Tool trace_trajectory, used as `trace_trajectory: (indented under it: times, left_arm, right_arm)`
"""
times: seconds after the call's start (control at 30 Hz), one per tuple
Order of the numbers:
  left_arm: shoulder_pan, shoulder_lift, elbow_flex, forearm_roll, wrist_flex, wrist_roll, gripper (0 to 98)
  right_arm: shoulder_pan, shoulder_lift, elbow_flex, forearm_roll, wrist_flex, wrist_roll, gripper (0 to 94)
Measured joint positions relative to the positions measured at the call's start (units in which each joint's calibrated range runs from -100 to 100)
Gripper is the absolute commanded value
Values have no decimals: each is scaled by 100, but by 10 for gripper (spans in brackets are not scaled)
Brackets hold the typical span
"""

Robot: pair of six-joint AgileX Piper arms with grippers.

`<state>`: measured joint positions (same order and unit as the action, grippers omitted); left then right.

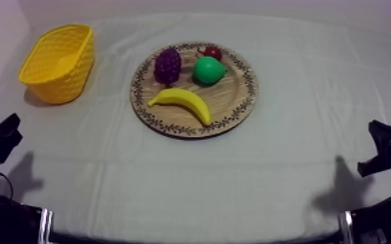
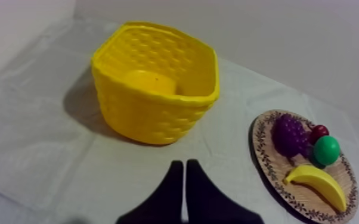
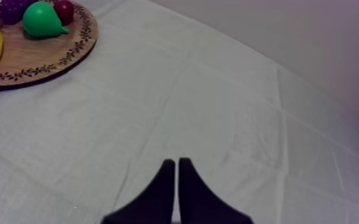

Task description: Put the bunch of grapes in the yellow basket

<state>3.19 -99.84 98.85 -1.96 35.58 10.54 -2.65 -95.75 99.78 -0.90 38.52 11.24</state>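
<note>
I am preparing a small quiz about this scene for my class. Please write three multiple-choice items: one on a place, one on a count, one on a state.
1. In the top view, the yellow basket stands: A left of the wooden board; B right of it; C on it.
2. Fruits on the board: A two; B three; C four.
3. The fingers of the left gripper are: A open; B shut on nothing; C shut on a fruit.

1 A: it stands apart, to the board's left.
2 C: bunch of grapes, pear, banana, small red fruit.
3 B: they lie together as a narrow wedge.

text: none readable | labels, brands: none | numbers, signs: none
</note>
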Motion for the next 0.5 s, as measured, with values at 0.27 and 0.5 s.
trace_trajectory:
  times: [0.27, 0.5]
  left_arm:
    - [0, -16, 24, 0, -25, -9, 1]
    - [18, -13, -30, 0, -10, -56, 0]
  right_arm:
    - [0, 0, 0, 0, 0, -4, 3]
    - [0, 0, 0, 0, 0, -4, 3]
